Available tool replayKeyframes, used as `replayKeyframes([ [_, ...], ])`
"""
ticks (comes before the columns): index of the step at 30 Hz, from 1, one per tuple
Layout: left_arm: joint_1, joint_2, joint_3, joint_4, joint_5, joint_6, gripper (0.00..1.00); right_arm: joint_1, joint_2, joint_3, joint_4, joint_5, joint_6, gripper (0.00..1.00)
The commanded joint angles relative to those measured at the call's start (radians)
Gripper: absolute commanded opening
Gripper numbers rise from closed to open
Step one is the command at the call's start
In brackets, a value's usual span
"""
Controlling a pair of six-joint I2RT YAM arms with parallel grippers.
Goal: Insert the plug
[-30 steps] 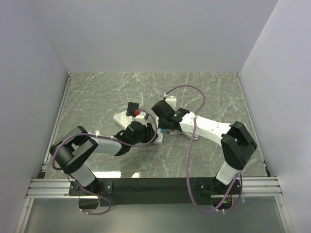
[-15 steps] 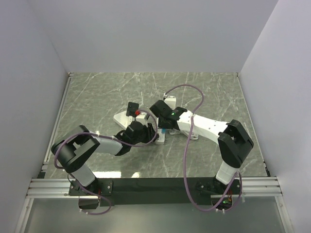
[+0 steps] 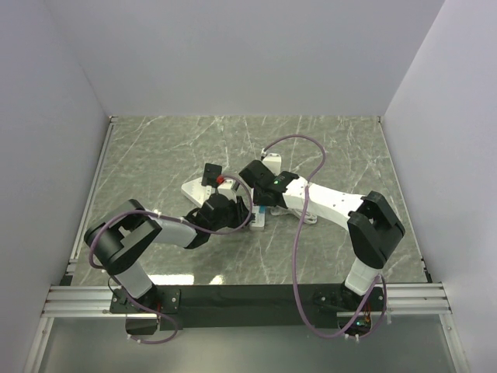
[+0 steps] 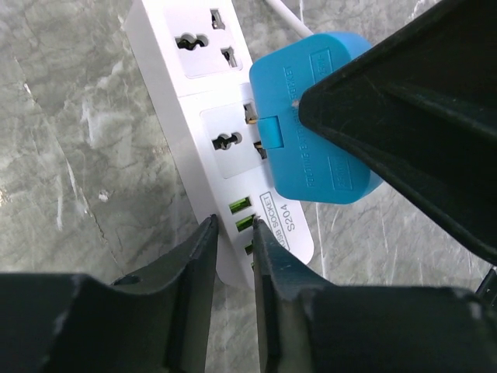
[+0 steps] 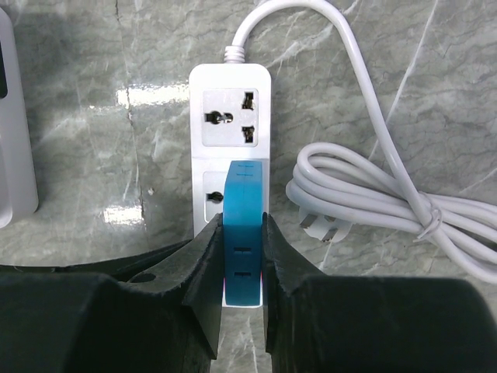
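My right gripper (image 5: 243, 233) is shut on a blue plug (image 5: 245, 202), holding it on edge over the lower socket of a white power strip (image 5: 231, 85). The plug's prongs are hidden. In the left wrist view the plug (image 4: 311, 101) covers part of the second socket of the strip (image 4: 175, 78). My left gripper (image 4: 233, 233) has its jaws a narrow gap apart at the strip's USB end, with white casing showing between them. I cannot tell whether they pinch it. From above, both grippers meet at the strip (image 3: 258, 221).
The strip's white cable lies coiled and tied (image 5: 365, 194) just right of it, its own plug beside the coil. A second white thing lies to the left. White walls surround the marble table (image 3: 155, 148).
My right arm has shifted slightly left with the blue plug, closer over the strip. The left arm has stayed almost in place at the strip's end.
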Motion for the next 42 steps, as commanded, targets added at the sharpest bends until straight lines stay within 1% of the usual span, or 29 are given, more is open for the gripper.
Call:
replayKeyframes([
  [1,0.0,0.037,0.022,-0.034,0.015,0.011,0.28,0.006,0.035,-0.016,0.013,0.007,-0.002,0.0],
  [9,0.002,0.041,0.03,-0.049,0.003,0.014,0.27,0.003,0.04,-0.059,0.042,-0.017,-0.007,0.0],
  [15,0.0,0.066,0.042,-0.054,0.008,0.012,0.25,-0.005,0.049,-0.085,0.06,-0.029,-0.009,0.0],
  [31,0.002,0.084,0.063,-0.089,-0.011,0.015,0.24,-0.01,0.031,-0.197,0.145,-0.095,-0.012,0.0],
  [42,0.0,0.095,0.074,-0.104,-0.011,0.017,0.23,0.009,0.075,-0.22,0.163,-0.129,-0.027,0.0],
])
